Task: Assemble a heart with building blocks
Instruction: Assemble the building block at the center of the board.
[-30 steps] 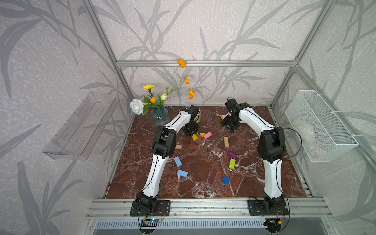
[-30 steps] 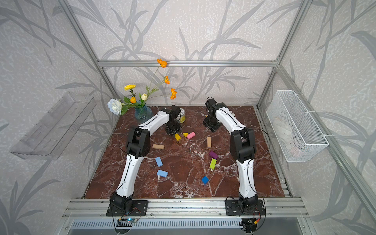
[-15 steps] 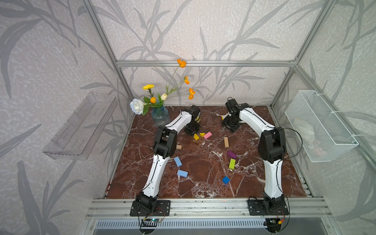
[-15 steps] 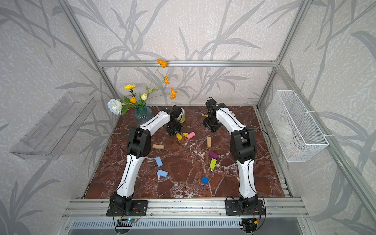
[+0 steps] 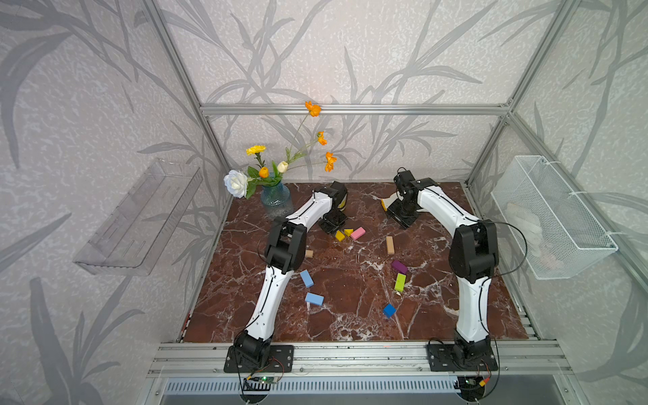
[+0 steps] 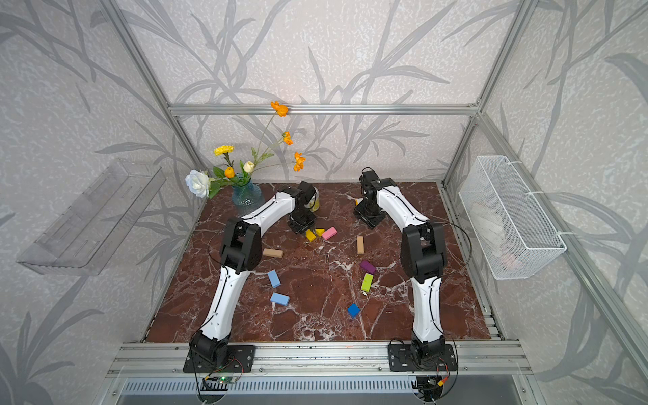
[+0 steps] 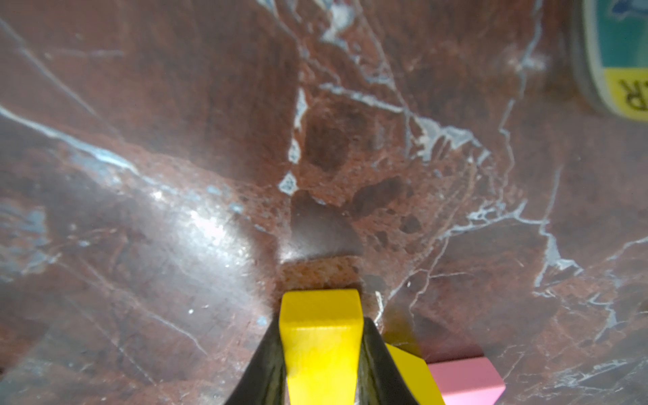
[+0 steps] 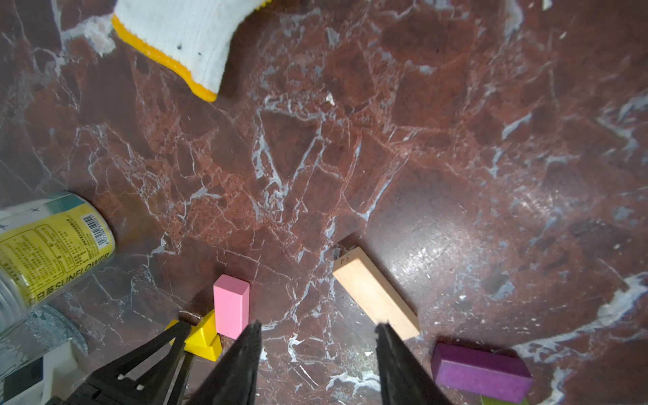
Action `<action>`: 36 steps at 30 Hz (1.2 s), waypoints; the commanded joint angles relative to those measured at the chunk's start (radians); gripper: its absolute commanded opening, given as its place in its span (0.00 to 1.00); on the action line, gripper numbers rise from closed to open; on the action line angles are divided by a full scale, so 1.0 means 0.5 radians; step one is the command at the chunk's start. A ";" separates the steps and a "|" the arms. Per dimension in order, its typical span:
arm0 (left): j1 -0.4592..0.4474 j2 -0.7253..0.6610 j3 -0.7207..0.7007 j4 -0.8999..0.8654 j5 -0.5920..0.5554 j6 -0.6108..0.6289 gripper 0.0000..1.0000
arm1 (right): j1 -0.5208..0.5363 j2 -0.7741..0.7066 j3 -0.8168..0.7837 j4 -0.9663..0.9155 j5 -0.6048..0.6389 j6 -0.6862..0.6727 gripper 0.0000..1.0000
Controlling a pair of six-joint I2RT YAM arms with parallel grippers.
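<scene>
I saw a white wire basket at the right edge of the frame, with white gloves in it. A clear plastic shelf hung at the left edge. At upper centre a blue glass vase held flowers, and a round tin with a yellow sunflower label stood just right of it. One more white glove lay on the marble table.

I counted ten building blocks, all loose in the middle of the frame and joined into no outline:
- two yellow
- one pink
- two tan
- two light blue
- one purple
- one lime green
- one dark blue

My left gripper was pinched tight on one yellow block. The second yellow block and the pink one lay just beside it. My right gripper had its jaws spread and held nothing. It hung over bare marble between the pink block and a tan one.
</scene>
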 commanded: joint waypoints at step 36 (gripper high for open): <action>-0.064 0.300 0.104 -0.115 -0.026 -0.130 0.24 | -0.053 -0.149 -0.128 0.058 -0.026 -0.037 0.54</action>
